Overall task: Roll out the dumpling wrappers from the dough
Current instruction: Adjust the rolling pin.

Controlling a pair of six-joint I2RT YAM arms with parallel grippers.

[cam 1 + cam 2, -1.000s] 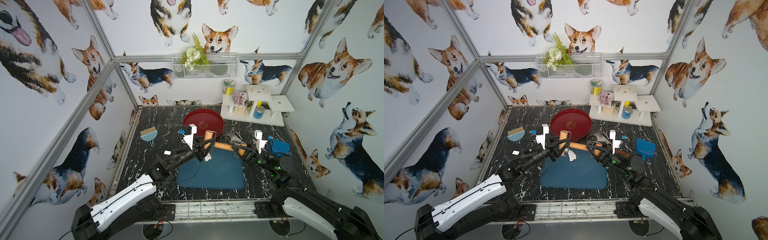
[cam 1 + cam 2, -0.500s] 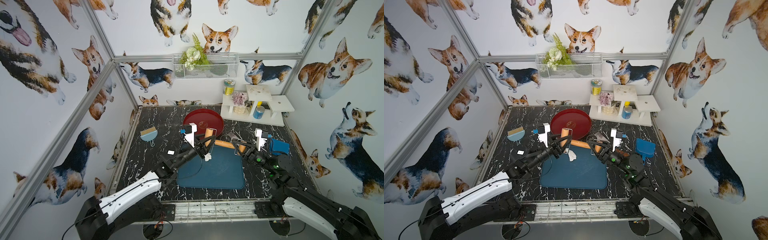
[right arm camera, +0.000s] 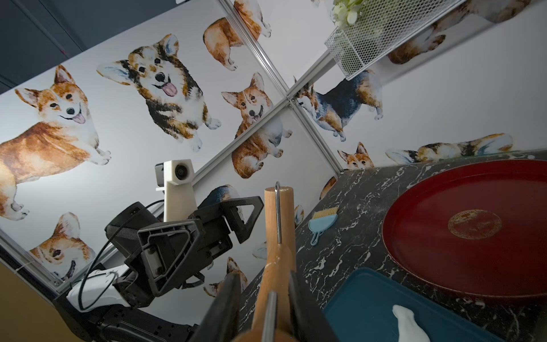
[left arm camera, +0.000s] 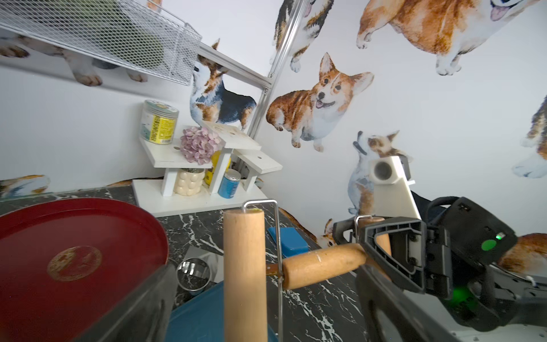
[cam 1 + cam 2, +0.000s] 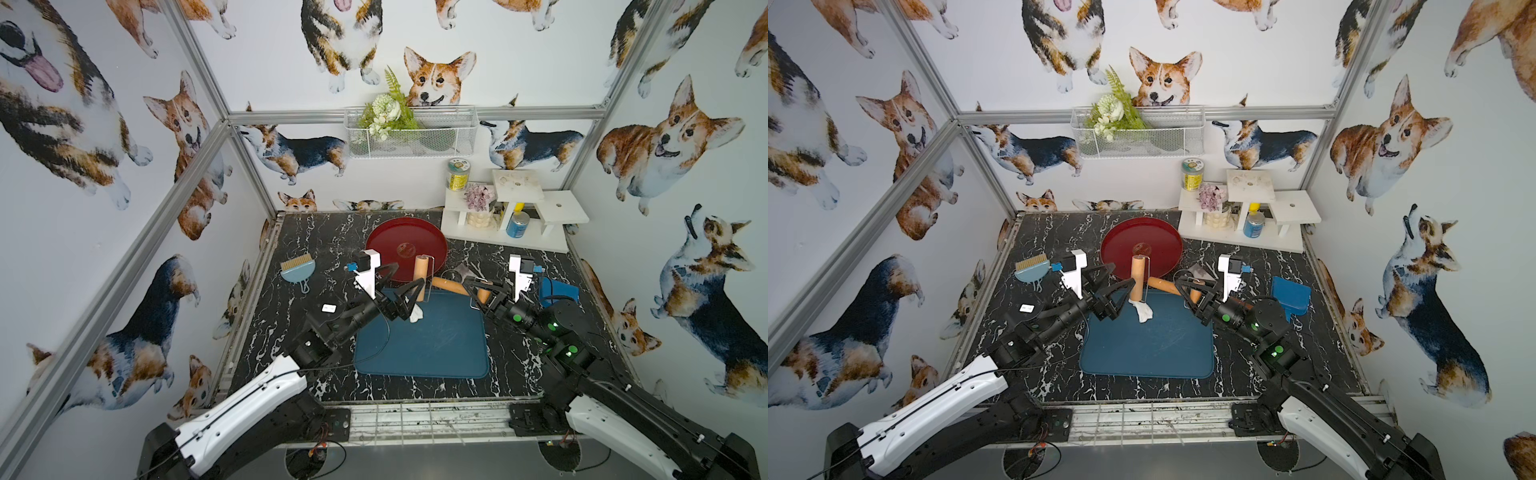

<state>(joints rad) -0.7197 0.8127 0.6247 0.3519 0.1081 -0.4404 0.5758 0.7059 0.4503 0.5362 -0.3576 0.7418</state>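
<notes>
The dough [image 5: 414, 314], a small white lump, lies towards the far edge of the blue tray [image 5: 436, 353] on the counter [image 5: 270, 316], just beside the near end of the roller [image 5: 420, 274]. The left pincer [image 5: 410, 273] gapes wide, its jaws either side of the roller's wooden drum and apart from it. The right pincer [image 5: 473, 293] grips the roller by its handle [image 5: 446, 286].

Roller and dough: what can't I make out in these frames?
The roller, lower end: left wrist view, cut off by the picture's edge.
The dough, one end: right wrist view, cut off by the edge; too small in both top views to judge thickness.
Whether roller touches dough: unclear in top views, too small.
</notes>
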